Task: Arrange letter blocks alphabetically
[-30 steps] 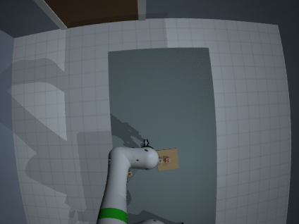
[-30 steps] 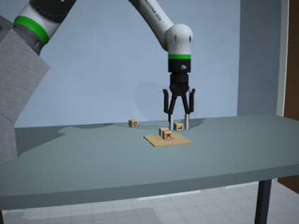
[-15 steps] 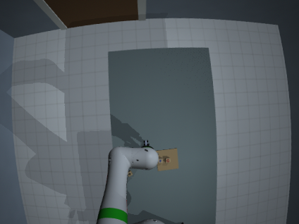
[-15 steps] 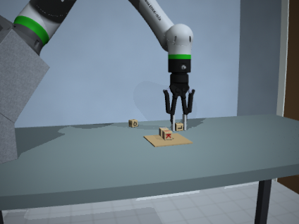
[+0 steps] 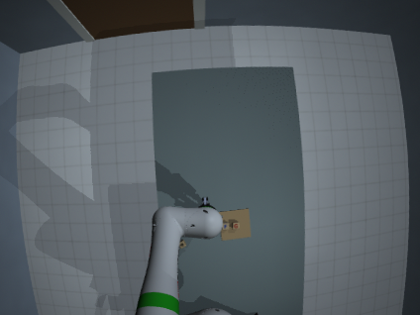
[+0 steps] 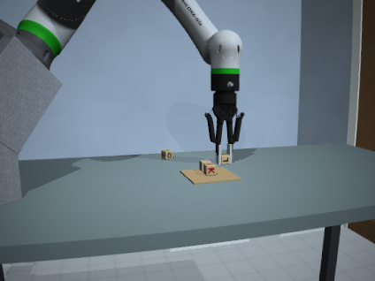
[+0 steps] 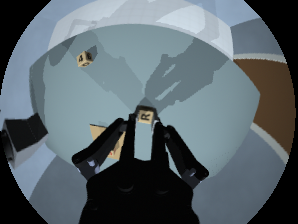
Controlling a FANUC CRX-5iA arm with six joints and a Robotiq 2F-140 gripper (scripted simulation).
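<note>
The gripper (image 5: 205,201) (image 6: 225,159) (image 7: 145,111) points straight down at the counter (image 6: 133,199) (image 7: 200,95) (image 5: 223,139), fingers closed around the R block (image 6: 225,159) (image 7: 145,116), which sits beside the mat (image 5: 244,218) (image 6: 225,178) (image 7: 98,131). Danger here: an off-centre pinch could twist the R, and a low carry could knock the two blocks already on the mat, bending their row.

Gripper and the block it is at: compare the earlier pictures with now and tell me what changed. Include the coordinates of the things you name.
The gripper's fingers drew together: the gripper (image 5: 205,200) (image 6: 225,161) (image 7: 145,111) now looks shut on the R block (image 6: 225,159) (image 7: 146,116), with no visible lift. The mat (image 5: 243,217) (image 6: 230,178) (image 7: 97,131), red-K block (image 5: 236,226) (image 6: 210,170), its neighbour (image 5: 225,226) (image 6: 203,165) and the far block (image 5: 182,244) (image 6: 167,155) (image 7: 85,59) look unmoved.
</note>
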